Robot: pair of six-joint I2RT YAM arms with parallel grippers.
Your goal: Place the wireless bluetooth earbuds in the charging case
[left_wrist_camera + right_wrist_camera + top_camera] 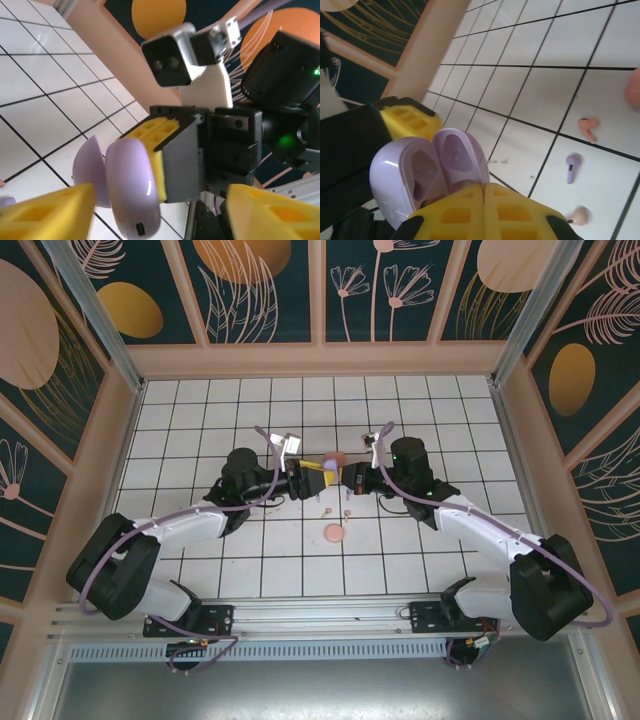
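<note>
Right pincer (484,197) clamped on open purple charging case (427,170), held above bench (545,95) middle, left pincer (160,210) spread wide facing it, pink and purple earbuds (588,127) scattered loose near bench centre

Overhead wide; wrist cams near case (132,185)

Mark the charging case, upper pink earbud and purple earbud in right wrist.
charging case (395,170), right wrist view, on its left open half
upper pink earbud (588,127), right wrist view, where head meets stem
purple earbud (573,161), right wrist view, on its head
</note>
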